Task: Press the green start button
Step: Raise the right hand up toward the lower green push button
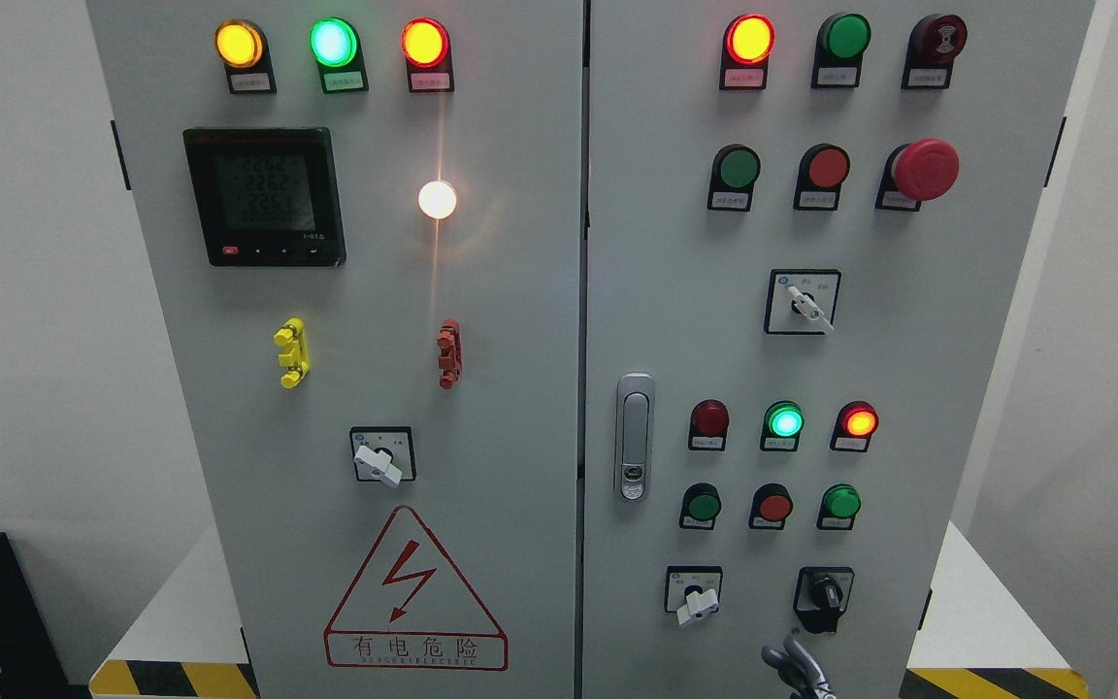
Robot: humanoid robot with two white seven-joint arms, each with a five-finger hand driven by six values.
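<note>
The grey control cabinet (520, 388) shows a digital meter (264, 196) on its left door. On the right door, green push buttons (735, 168) sit among red ones. A hand (797, 670) peeks in at the bottom edge; I cannot tell its side or finger spread.

Only the grey fingertips (792, 665) of one hand (797, 672) poke up at the bottom edge, right of middle, slightly curled.

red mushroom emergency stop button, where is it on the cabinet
In the head view the red mushroom emergency stop button sits on the right door, upper right, at the right end of a row beside a flat red button and a green button.
</note>
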